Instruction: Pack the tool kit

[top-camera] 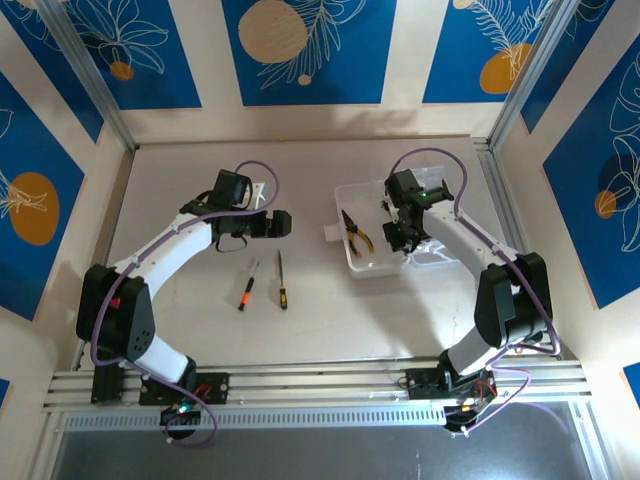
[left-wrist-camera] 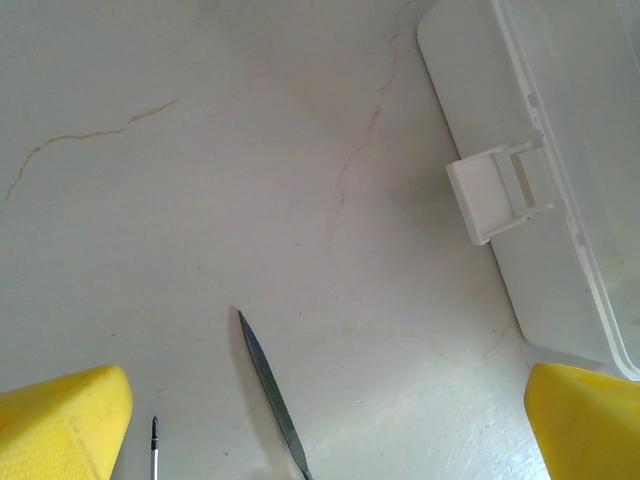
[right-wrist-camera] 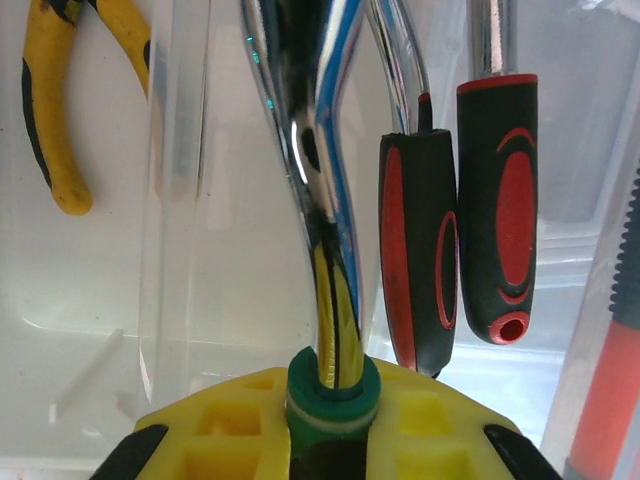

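Stowing: chrome metal wrench (right-wrist-camera: 305, 150) into clear rectangular plastic case (left-wrist-camera: 570, 180).
My right gripper (right-wrist-camera: 330, 400) clamps it; release due. My left gripper (top-camera: 283, 223) wide; orange-handled screwdriver (top-camera: 246, 288) at its 7 o'clock.

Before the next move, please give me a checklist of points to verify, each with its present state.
1. Left gripper open: ok.
2. Right gripper shut on the wrench: ok.
3. Wrench already resting in the case: cannot tell.
4. Pliers inside the case: ok.
5. Orange screwdriver and black screwdriver packed: not ok, both lie on the table, outside the case.
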### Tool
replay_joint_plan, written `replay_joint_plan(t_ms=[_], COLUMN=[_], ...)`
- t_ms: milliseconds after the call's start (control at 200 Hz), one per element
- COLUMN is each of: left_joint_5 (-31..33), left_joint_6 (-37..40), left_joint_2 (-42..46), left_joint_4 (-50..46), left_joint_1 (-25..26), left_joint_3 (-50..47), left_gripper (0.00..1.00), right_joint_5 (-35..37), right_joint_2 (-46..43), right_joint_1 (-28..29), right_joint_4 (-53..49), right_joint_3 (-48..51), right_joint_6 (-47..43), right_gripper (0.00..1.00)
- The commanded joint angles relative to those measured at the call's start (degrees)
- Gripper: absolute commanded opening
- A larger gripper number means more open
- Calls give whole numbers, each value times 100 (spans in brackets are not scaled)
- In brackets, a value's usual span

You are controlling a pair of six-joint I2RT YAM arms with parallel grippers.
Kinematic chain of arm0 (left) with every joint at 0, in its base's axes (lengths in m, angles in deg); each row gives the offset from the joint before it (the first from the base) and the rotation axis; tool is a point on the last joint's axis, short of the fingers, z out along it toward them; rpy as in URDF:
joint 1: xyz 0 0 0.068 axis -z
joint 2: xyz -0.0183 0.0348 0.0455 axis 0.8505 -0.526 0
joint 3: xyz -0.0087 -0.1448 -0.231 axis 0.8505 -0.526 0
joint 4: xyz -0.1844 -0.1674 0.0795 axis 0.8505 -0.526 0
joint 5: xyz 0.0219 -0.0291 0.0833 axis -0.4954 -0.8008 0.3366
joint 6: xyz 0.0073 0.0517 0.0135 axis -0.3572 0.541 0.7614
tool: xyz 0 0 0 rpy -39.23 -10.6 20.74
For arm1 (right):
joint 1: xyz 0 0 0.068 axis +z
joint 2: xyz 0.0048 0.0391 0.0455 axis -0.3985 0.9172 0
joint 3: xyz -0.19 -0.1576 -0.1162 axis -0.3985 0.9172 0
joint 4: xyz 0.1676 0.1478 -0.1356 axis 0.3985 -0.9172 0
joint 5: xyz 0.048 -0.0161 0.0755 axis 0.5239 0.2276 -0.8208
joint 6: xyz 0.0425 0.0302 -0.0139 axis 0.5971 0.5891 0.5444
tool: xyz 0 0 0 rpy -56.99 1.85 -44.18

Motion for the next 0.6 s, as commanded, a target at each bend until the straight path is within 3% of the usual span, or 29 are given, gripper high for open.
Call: replay_joint_plan(t_ms=[0,590], left_joint_5=[28,12], left_joint_6=[101,112], left_joint_2=[142,157], left_joint_4=[-12,-8], left_joint_1=[-36,-31], left_joint_3=[-46,-58], left_gripper=[100,100], right_joint_5=[78,-453], right_joint_2=[250,638], right_joint_1=[-107,-213], right_joint_4=[330,429], right_joint_3=[-131,-576], right_joint_6=[-8,-132], right_gripper=[0,0])
